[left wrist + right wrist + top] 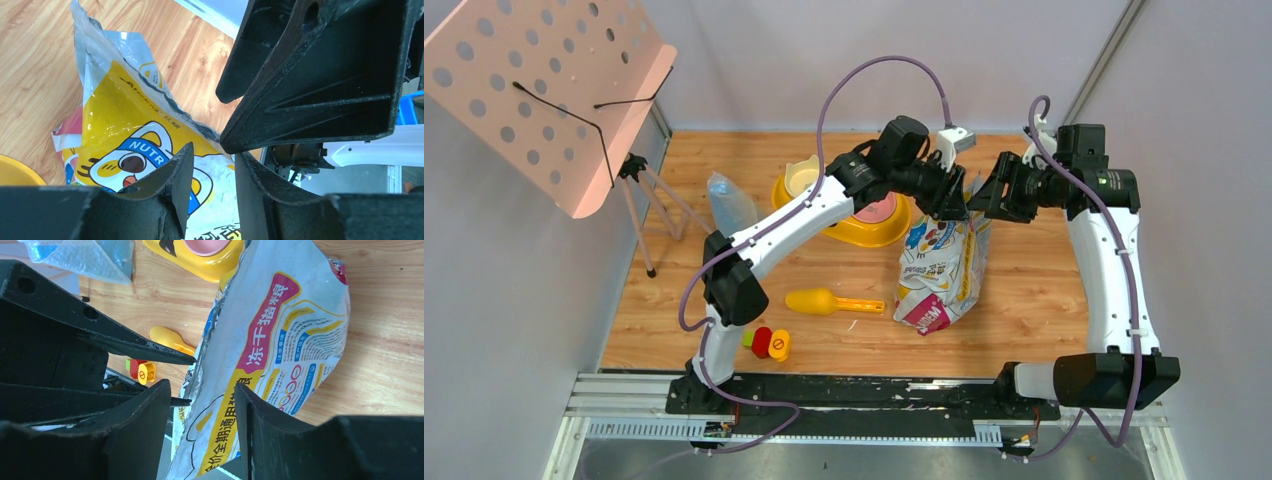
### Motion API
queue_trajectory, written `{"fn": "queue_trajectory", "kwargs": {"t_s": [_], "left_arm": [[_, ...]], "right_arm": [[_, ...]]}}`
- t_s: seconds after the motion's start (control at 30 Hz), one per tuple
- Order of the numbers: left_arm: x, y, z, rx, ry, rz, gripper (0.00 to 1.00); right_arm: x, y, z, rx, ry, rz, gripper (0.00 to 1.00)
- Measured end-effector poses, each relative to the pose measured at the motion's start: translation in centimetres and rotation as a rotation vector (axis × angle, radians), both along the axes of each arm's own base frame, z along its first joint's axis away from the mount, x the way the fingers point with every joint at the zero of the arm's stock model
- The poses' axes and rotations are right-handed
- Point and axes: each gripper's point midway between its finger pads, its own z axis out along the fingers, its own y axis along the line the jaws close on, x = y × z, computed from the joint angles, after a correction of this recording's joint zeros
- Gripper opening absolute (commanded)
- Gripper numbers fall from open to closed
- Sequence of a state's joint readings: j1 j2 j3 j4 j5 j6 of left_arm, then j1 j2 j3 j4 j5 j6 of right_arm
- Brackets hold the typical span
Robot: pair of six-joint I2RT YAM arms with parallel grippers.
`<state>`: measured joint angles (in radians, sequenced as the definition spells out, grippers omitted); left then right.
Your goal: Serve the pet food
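Bag [939, 272] upright on the desk [1044, 290]; left hand [952, 204] and right hand [986, 200], both with jaws apart, meet at its top edge.

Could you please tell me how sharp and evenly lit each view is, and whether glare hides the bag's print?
Top external view: evenly lit and sharp, soft shadows beside the white printed foil bag. Left wrist view: bag print crisp; the left tool's black fingers, close to the lens, are dark, slightly soft. Right wrist view: bag text readable, faint sheen only.
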<state>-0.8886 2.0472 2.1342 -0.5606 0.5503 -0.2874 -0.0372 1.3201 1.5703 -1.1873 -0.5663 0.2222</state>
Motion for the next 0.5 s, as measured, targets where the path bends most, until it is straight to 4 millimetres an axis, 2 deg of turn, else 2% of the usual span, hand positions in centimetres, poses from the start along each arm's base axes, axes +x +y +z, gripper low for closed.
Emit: {"fn": "queue_trajectory", "kwargs": {"t_s": [0.2, 0.5], "left_arm": [[0.1, 0.1, -0.6, 0.014, 0.002, 0.007, 0.29], [0.1, 0.2, -1.4, 0.031, 0.018, 0.011, 0.15]], "right_arm": [[0.0, 0.0, 0.1, 0.008, -0.002, 0.002, 0.50], [-0.4, 0.4, -1.4, 0.031, 0.046, 0.010, 0.43]]}}
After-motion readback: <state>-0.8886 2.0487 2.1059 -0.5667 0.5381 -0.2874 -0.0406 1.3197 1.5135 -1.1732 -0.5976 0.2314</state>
